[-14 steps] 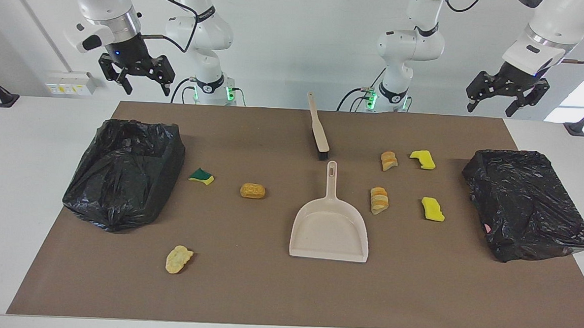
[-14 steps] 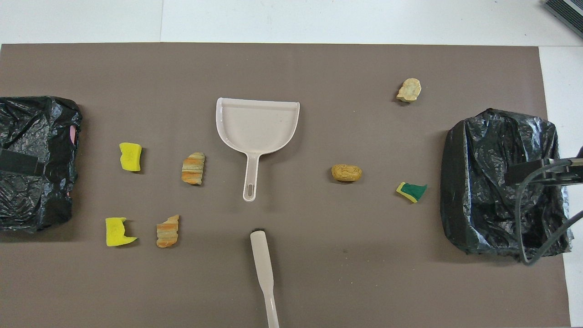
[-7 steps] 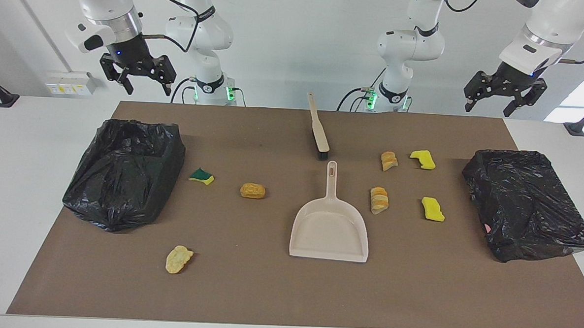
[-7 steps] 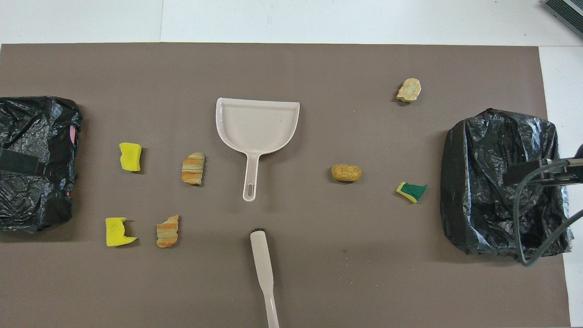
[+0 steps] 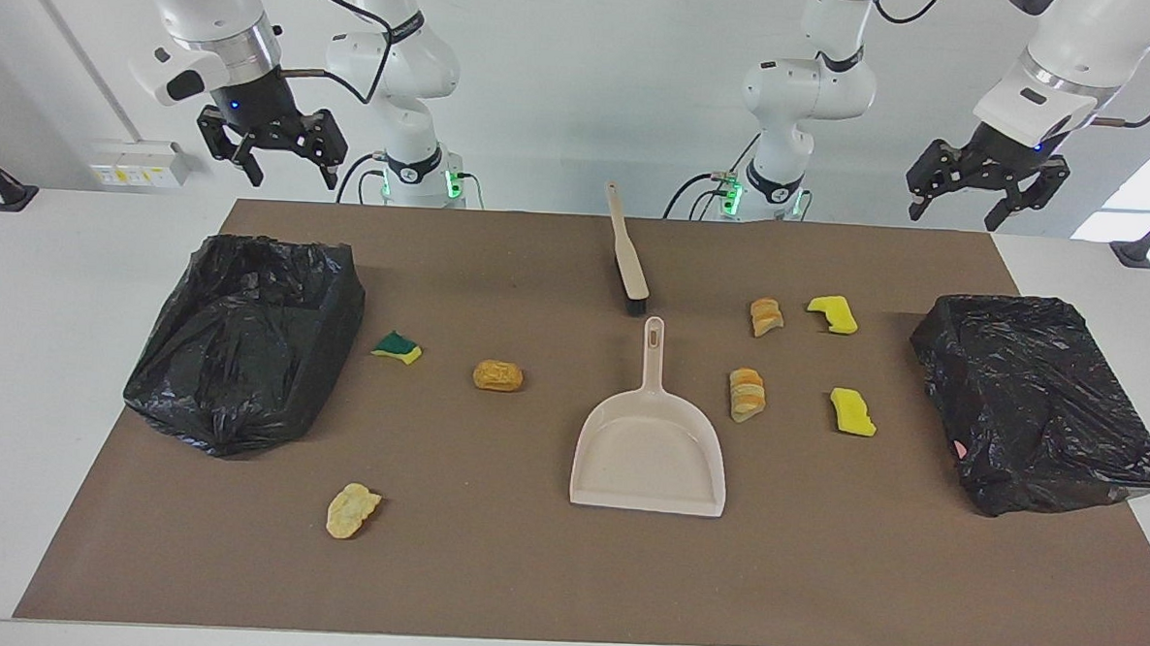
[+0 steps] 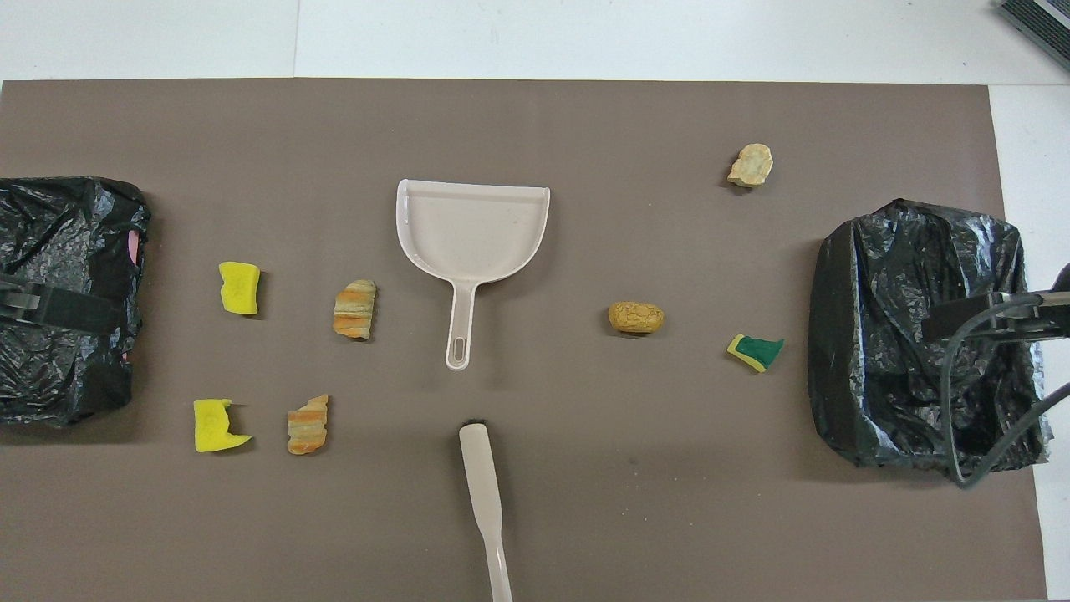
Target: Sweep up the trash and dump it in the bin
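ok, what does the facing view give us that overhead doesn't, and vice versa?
Facing only: both arms except their tops, left gripper and right gripper open, raised high over the table, holding nothing; the brush with its bristles. Overhead only: down into the bin at the right arm's end. Both: dustpan, seven scraps, both bins.

The dustpan (image 5: 649, 452) lies mid-mat (image 5: 545, 574), its handle toward the robots. The brush (image 5: 628, 257) lies nearer the robots than the dustpan. Four scraps (image 5: 747, 394) lie between the dustpan and the bin (image 5: 1037, 401) at the left arm's end. Three scraps (image 5: 497, 375) lie between the dustpan and the bin (image 5: 244, 338) at the right arm's end.
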Available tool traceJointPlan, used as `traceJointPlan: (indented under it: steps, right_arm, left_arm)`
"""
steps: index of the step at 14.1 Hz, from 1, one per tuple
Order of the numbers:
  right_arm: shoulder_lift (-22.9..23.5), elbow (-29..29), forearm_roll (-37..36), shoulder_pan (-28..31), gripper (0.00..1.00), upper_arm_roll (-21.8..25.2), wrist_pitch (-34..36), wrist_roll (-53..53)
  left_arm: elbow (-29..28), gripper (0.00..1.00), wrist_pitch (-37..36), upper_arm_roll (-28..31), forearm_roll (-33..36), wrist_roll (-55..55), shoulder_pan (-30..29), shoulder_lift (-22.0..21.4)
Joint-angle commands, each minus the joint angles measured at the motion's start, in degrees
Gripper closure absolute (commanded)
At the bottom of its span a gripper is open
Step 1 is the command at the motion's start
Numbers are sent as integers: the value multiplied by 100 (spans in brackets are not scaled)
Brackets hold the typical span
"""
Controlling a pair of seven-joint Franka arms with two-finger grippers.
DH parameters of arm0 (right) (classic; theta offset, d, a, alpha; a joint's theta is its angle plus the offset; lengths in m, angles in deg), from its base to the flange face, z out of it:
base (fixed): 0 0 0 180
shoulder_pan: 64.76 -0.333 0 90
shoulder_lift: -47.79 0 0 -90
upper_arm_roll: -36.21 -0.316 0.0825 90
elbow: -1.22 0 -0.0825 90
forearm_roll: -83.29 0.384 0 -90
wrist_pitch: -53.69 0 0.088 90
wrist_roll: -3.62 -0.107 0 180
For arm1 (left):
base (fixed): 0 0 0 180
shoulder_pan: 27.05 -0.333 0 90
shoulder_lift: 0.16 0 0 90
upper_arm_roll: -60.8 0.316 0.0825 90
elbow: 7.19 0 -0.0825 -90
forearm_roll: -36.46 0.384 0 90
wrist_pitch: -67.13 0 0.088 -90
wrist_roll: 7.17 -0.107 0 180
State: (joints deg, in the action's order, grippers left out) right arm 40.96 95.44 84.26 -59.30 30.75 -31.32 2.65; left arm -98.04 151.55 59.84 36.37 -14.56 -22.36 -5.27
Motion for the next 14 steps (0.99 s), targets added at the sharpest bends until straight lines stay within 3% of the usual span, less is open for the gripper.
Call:
traceJointPlan:
  steps: [1,4,9,14]
  right_arm:
    - [-152,148,79,34,0,0,19,-52]
    - [-152,157,79,34,0,0,11,-44]
    - [-169,236,79,34,0,-9,-7,-44]
    - [-196,254,79,43,0,0,-33,-35]
  left_arm:
    - [-459,0,233,43,-35,403,295,-324]
    - [-695,0,233,35,-35,728,655,-473]
    - [-1731,0,636,35,-44,1441,1463,-1018]
    - [-2593,0,1338,35,-79,2661,2465,-1203]
